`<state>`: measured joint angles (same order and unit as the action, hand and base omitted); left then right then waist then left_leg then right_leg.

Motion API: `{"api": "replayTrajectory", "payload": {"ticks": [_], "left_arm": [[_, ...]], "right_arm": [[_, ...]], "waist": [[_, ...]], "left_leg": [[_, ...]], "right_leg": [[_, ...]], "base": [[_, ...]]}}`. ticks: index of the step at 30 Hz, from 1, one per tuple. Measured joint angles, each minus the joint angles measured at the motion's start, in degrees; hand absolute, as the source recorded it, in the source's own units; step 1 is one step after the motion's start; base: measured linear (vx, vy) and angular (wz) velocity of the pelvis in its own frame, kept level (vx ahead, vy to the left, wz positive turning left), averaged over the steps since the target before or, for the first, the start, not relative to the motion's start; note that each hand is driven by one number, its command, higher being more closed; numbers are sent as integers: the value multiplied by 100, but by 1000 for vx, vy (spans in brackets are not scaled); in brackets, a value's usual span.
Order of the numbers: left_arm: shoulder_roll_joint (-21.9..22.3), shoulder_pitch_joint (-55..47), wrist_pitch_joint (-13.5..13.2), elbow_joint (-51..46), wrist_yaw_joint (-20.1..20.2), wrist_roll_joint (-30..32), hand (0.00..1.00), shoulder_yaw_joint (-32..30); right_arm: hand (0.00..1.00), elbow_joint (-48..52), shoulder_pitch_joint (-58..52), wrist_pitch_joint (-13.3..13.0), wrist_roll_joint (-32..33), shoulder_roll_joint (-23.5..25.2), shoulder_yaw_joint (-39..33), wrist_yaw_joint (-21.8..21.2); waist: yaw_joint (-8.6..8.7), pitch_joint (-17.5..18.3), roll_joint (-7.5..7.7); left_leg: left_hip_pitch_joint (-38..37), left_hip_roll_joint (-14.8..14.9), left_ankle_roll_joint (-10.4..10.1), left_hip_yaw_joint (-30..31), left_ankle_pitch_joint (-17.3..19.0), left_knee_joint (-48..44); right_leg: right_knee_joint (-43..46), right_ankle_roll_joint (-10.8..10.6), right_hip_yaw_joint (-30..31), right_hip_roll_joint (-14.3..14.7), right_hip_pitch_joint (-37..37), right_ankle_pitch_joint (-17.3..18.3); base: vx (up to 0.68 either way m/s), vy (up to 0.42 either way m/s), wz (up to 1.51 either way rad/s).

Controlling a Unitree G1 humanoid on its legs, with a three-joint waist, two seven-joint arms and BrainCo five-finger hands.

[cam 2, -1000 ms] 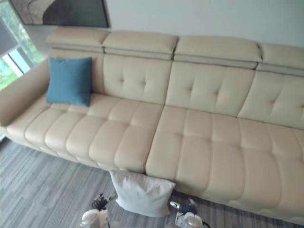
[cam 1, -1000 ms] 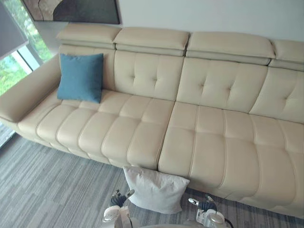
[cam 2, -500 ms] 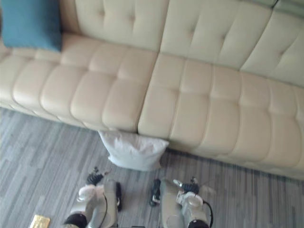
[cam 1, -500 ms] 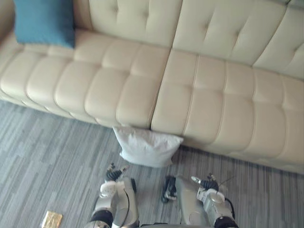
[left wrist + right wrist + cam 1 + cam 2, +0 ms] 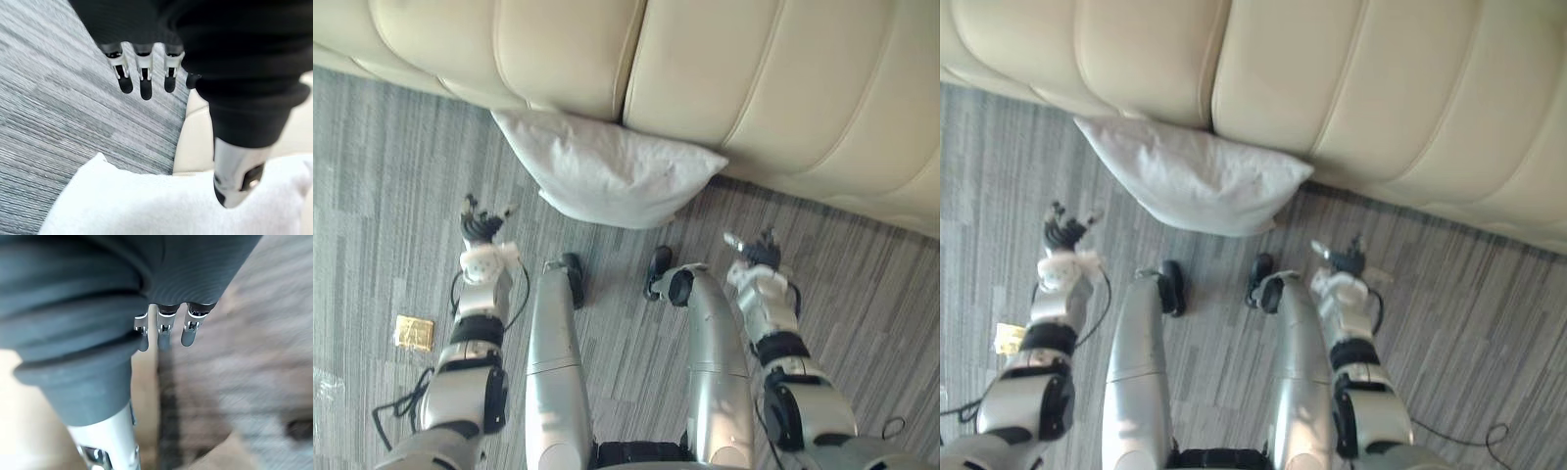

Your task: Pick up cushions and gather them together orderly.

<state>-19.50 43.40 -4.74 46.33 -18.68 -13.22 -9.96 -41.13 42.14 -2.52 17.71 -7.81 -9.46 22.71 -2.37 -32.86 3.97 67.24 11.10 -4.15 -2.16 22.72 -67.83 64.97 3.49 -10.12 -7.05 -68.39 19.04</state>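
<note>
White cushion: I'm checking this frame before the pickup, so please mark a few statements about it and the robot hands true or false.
The white cushion lies on the floor against the sofa. True.
The left robot hand grips the cushion. False: it is open, apart from it.
The right robot hand holds nothing. True.
A small gold item lies beside the right arm. False: it lies by the left arm.

Your left hand [image 5: 481, 227] hangs out on the left, forearm reaching toward the far side, fingers [image 5: 142, 84] straight and loose, thumb [image 5: 234, 182] held apart. Your right hand [image 5: 759, 255] mirrors it on the right, likewise relaxed.
</note>
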Motion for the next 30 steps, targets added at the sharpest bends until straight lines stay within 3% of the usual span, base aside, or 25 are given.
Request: {"api": "replayTrajectory", "payload": {"ticks": [6,7,14,21,24,30], "left_arm": [[3,880,-111,-29,-237,-116,0,751],[20,1007,-120,-32,-275,-172,100,872],[20,1470,-174,-76,-869,-280,100,1441],[-108,1451,-222,-593,-1053,-282,100,1786],[76,1086,-242,-1046,-1125,-293,100,1907],[786,-482,-574,-2648,-1144,-247,100,1995]], "right_arm": [[0,44,1034,-105,155,265,77,335],[100,45,1131,-112,194,348,80,385],[100,248,1330,-268,430,767,185,505],[100,724,914,-398,719,706,558,537],[100,1291,322,-436,727,672,839,550],[100,3136,-1231,-661,489,669,1093,711]], "waist": [[30,-6,-11],[50,-7,-12],[124,-6,-14],[139,-4,-18],[156,7,-39],[106,48,-119]], "left_leg": [[684,-111,-1,88,-233,35],[754,-138,-13,107,-242,5],[847,-185,-68,226,-347,-17],[702,-202,-140,292,-441,55],[73,-199,-158,274,-503,393],[-1697,-175,-57,28,-731,1704]], "right_leg": [[39,-40,-43,-57,-649,-94],[101,-12,-52,-93,-728,-109],[166,-18,-91,-106,-785,-106],[129,108,-164,-123,-627,-176],[-212,146,-211,-98,9,-223],[-1523,-8,-218,60,1692,-481]], "base": [[-77,-13,12],[-47,6,13],[-53,7,6],[-22,5,3],[-40,20,-1],[-13,-3,-11]]}}
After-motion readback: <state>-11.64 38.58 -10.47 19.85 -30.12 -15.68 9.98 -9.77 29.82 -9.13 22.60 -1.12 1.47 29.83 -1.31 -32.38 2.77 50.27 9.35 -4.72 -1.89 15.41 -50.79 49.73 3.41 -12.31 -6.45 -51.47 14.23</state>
